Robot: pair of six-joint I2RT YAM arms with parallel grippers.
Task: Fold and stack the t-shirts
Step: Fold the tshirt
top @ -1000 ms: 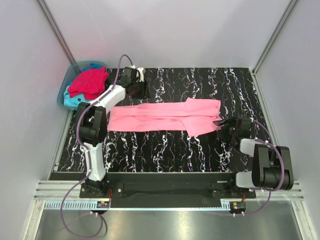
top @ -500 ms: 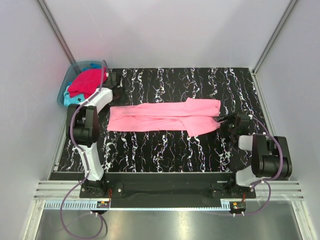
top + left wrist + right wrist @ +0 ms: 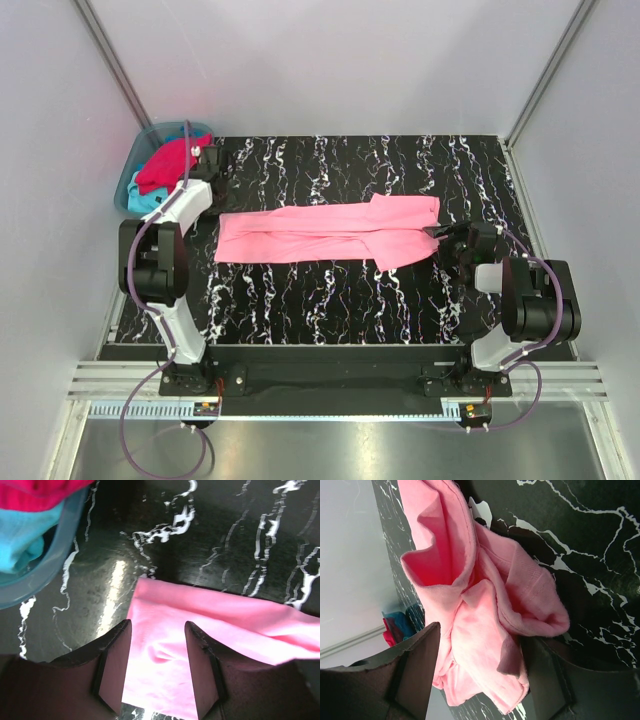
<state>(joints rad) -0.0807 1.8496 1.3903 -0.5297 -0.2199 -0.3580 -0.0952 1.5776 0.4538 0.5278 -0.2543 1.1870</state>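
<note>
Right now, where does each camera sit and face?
Top external: above, behind the bases, looking down on the black marbled table; left arm, right arm show.
Left wrist: on the left gripper, facing down at light pink cloth t-shirt and translucent blue-green plastic tub; own fingers show.
Right wrist: on the right gripper, facing that shirt's bunched end; own fingers show.
Shared: the pink shirt.

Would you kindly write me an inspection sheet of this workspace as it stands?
Surface: black marbled table, white veins.
Job's things: pink t-shirt folded into a long strip mid-table; red t-shirt over turquoise t-shirt, in the tub.
Clutter: translucent tub, far-left corner.
End effectors: left end effector open, empty, beside the tub; right end effector open, straddling the pink shirt's bunched right end.
Cables: purple cables looping along both arms.
Surroundings: pale walls, metal frame posts.
</note>
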